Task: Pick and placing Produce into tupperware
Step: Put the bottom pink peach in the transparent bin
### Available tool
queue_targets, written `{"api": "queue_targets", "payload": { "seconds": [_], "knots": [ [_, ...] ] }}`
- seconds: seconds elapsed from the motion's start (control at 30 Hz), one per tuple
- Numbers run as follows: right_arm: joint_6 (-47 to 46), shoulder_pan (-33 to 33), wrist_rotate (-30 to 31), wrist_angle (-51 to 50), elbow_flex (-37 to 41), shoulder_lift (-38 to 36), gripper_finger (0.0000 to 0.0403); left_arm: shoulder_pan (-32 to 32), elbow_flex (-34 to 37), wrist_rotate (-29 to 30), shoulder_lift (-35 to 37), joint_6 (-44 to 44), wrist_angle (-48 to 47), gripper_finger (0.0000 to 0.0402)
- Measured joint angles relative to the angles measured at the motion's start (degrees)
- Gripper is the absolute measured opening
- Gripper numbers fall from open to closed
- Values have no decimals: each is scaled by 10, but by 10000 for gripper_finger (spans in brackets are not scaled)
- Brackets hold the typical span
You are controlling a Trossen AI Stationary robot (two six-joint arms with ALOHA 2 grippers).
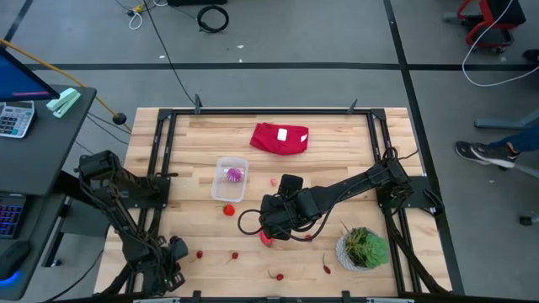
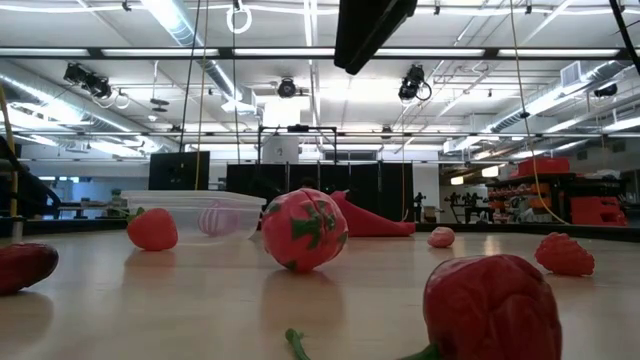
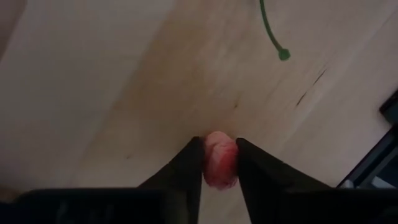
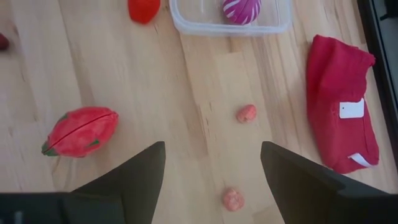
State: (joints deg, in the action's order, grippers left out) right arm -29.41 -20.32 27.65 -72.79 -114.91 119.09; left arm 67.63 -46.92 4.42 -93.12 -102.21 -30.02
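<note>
The tupperware (image 1: 231,178) is a clear tub at mid-table, and a purple piece (image 4: 241,9) lies inside it. Small red and pink produce pieces lie scattered on the wood, among them a red oval piece (image 4: 81,130) and two pink bits (image 4: 246,113). My left gripper (image 3: 219,168), at the table's near left (image 1: 175,251), is shut on one small pink-red piece (image 3: 221,163). My right gripper (image 4: 214,180) hangs open above the table's middle (image 1: 271,225) and holds nothing. My left gripper pinches the small pink-red piece by its two sides (image 3: 217,155) between its two fingertips. The fingers come steeply from above, pointing down. The piece is at the tabletop; whether it rests on the wood or is just clear of it, I cannot tell.
A folded red cloth (image 1: 280,138) with a white label lies at the far middle. A green plant in a white pot (image 1: 362,248) stands at the near right. A thin green stalk (image 3: 273,31) lies on the wood beyond the left gripper. Black frame rails (image 1: 160,143) border the table.
</note>
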Motion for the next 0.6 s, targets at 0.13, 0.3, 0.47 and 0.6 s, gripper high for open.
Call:
{"api": "queue_targets", "payload": {
  "seconds": [0.13, 0.3, 0.47, 0.6],
  "knots": [
    [10, 0, 0, 0, 0, 0, 274, -11, 0, -6, 0, 1, -5, 57],
    [53, 0, 0, 0, 0, 0, 274, -40, -21, 0, -4, 73, -10, 43],
    [56, 1, 0, -13, 0, 0, 274, -96, -82, 56, -4, 209, -75, 55],
    [51, 1, 0, -58, 0, 0, 274, -161, -137, 104, -4, 313, -188, 56]
  ]
}}
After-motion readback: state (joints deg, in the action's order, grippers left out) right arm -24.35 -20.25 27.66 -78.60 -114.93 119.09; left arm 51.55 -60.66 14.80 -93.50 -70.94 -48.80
